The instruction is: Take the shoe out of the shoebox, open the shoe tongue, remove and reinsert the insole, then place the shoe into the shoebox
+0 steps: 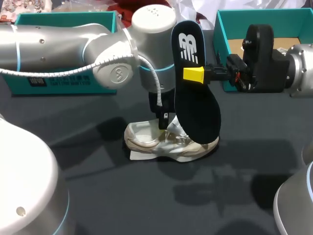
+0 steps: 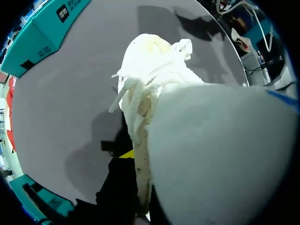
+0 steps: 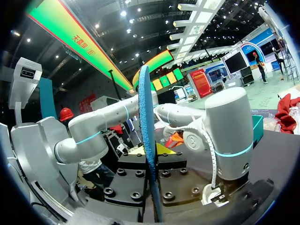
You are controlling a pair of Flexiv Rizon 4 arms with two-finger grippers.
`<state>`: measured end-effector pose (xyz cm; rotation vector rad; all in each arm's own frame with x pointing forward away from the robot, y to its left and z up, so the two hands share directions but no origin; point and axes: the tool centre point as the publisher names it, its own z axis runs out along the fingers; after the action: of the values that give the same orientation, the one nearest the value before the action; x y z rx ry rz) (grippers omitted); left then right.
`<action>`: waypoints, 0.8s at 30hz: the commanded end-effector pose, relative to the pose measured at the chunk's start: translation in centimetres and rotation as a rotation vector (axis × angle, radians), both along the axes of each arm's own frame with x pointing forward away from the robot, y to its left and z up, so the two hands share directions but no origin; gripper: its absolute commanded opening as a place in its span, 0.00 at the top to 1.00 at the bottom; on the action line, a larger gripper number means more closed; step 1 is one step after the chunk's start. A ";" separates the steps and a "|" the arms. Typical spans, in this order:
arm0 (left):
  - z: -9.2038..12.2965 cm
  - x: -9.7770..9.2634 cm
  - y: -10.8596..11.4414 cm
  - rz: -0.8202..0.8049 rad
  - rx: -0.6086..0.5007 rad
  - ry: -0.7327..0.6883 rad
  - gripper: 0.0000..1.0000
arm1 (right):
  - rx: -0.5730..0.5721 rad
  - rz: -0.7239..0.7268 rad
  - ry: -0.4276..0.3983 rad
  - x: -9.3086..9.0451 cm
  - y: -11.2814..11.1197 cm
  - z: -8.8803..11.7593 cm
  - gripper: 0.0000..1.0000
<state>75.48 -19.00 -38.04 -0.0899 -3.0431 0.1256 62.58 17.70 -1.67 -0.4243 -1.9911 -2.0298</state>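
Dark table point(image 1: 98, 186) noted, with a teal shoebox point(image 1: 222, 44) at the far right. White shoe point(image 1: 146, 142) is seated mid-table. Left gripper point(image 1: 165, 117) is lowered to its opening; its hold cannot be told. Dark insole point(image 1: 195, 107) is held upright over the shoe, pinched between the right gripper's point(image 1: 195, 74) fingers.

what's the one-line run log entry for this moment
stage: insole out | right gripper: shut on insole, raised over shoe | left gripper: at shoe, grip unclear | shoe: on table
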 end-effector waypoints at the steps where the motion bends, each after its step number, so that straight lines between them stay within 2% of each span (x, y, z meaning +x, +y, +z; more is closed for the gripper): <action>1: 0.5 -0.3 0.3 -0.015 -0.008 0.007 1.00 | 0.001 -0.002 0.000 0.0 0.2 -0.1 1.00; 8: 2.4 -0.7 0.3 -0.167 -0.055 0.051 1.00 | 0.001 -0.002 0.000 0.0 0.2 -0.1 1.00; 16: 5.8 -0.8 0.2 -0.407 -0.107 0.062 1.00 | 0.001 -0.002 0.000 0.0 0.2 -0.1 1.00; 19: 7.2 -1.3 0.1 -0.635 -0.083 -0.005 1.00 | 0.001 -0.002 0.000 0.0 0.2 -0.1 1.00; 20: 7.4 -1.5 0.3 -0.664 -0.057 -0.047 1.00 | 0.001 -0.002 0.000 0.0 0.2 -0.1 1.00; 24: 7.4 -1.5 0.3 -0.664 -0.057 -0.047 1.00 | 0.001 -0.002 0.000 0.0 0.2 -0.1 1.00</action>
<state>74.83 -18.93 -31.34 -1.0054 -2.8567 0.1940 62.58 17.69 -1.66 -0.4243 -1.9911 -2.0298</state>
